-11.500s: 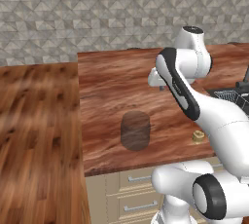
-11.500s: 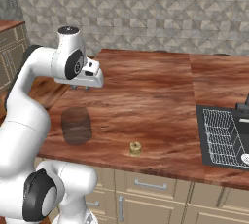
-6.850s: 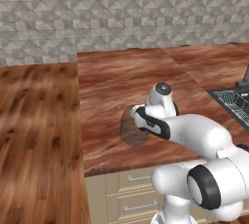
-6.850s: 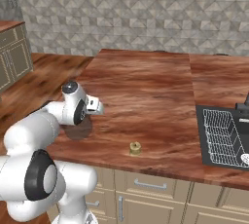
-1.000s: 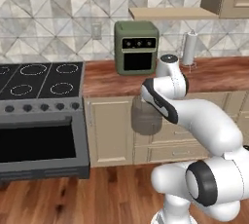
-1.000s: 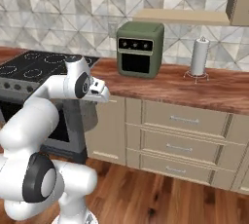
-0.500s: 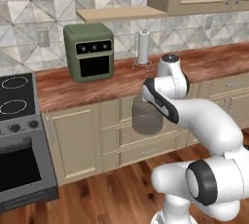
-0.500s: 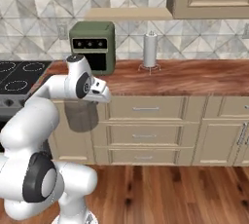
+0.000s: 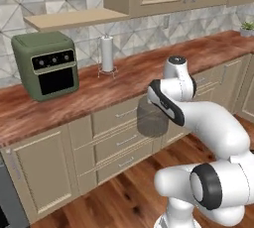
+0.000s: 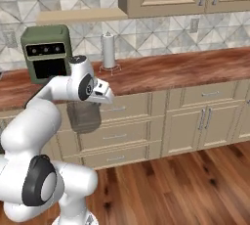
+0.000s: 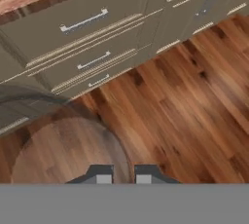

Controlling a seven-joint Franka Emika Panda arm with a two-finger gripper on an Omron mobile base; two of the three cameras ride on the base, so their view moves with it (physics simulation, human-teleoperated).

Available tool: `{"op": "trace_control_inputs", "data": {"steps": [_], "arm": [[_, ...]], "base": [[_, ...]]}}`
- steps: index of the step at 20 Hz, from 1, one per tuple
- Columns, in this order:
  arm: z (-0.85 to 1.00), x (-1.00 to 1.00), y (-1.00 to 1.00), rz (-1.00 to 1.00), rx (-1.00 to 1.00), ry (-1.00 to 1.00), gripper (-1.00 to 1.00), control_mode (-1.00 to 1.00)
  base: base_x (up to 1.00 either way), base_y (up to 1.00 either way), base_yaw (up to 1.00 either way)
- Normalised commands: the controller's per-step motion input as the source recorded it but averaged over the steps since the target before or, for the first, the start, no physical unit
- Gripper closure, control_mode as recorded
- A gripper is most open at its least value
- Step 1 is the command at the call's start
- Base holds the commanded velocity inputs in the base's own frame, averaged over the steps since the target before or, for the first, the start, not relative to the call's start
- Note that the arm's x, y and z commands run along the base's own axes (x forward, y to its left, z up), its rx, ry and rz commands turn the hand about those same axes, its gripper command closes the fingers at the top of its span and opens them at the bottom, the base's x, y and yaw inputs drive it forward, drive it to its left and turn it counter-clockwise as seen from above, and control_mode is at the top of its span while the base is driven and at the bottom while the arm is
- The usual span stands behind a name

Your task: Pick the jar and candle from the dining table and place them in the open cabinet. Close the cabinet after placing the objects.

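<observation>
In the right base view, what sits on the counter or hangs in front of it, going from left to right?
Green oven → jar, hanging from the gripper in front of the drawers → paper towel roll on the counter.

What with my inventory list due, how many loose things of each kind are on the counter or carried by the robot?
Green toaster oven: 1
Paper towel roll: 1
Small plant: 1
Jar, carried: 1
Total: 4
</observation>
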Motion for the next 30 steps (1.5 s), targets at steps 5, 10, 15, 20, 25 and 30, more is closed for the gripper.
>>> {"op": "trace_control_inputs", "data": {"steps": [5,10,15,20,25,30], "arm": [[0.0,0.0,0.0,0.0,0.0,0.0,1.0,1.0],[0.0,0.0,0.0,0.0,0.0,0.0,1.0,1.0],[0.0,0.0,0.0,0.0,0.0,0.0,1.0,1.0],[0.0,0.0,0.0,0.0,0.0,0.0,1.0,1.0],[0.0,0.0,0.0,0.0,0.0,0.0,1.0,1.0],[0.0,0.0,0.0,0.0,0.0,0.0,1.0,1.0]], "base": [[0.81,0.0,-0.35],[0.85,-0.04,-0.33],[0.43,-0.24,-0.27],[0.26,-0.36,-0.25],[0.3,-0.28,-0.33],[0.51,-0.15,-0.53]]}}
